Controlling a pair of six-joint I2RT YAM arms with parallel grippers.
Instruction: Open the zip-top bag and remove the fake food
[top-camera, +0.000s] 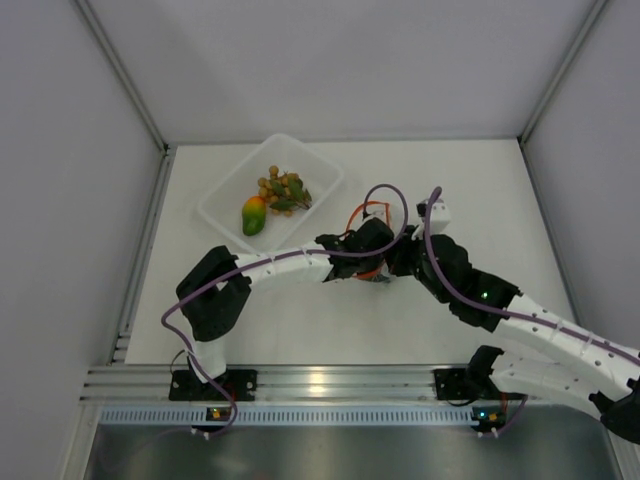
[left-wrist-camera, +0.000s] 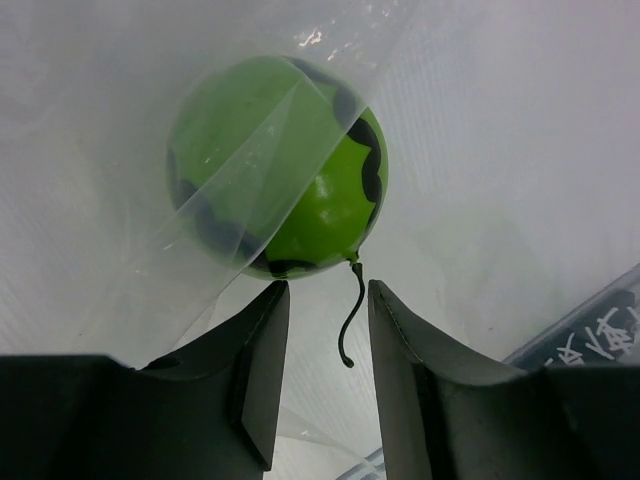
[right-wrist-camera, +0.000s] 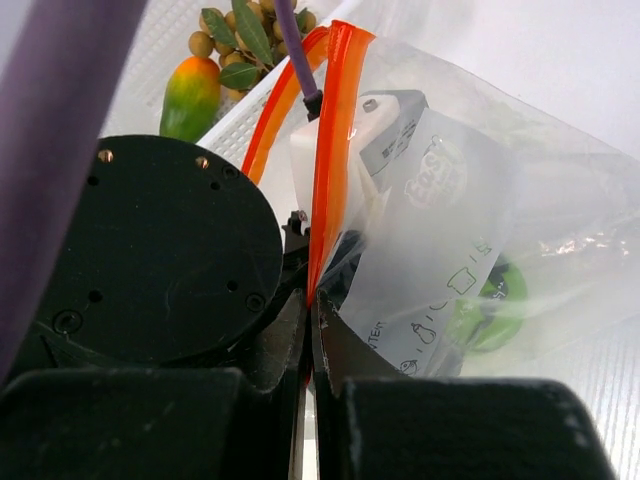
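Observation:
The zip-top bag (top-camera: 372, 215) stands mid-table with its red-orange zip strip (right-wrist-camera: 330, 150) spread open. My right gripper (right-wrist-camera: 310, 310) is shut on that strip at the mouth's edge. My left gripper (left-wrist-camera: 328, 300) is open and reaches inside the bag. Its fingertips are just short of the green ball with dark marks (left-wrist-camera: 300, 190), and the ball's thin dark stem (left-wrist-camera: 352, 320) hangs between them. The ball also shows through the bag in the right wrist view (right-wrist-camera: 490, 305). The mango (top-camera: 254, 214) and the tan ball cluster with leaves (top-camera: 283, 189) lie in the clear tray (top-camera: 225, 205).
The tray sits at the back left, close behind the left arm's forearm. The left wrist's black housing (right-wrist-camera: 160, 250) presses right beside the right gripper. White walls enclose the table on three sides; purple cables loop above both wrists.

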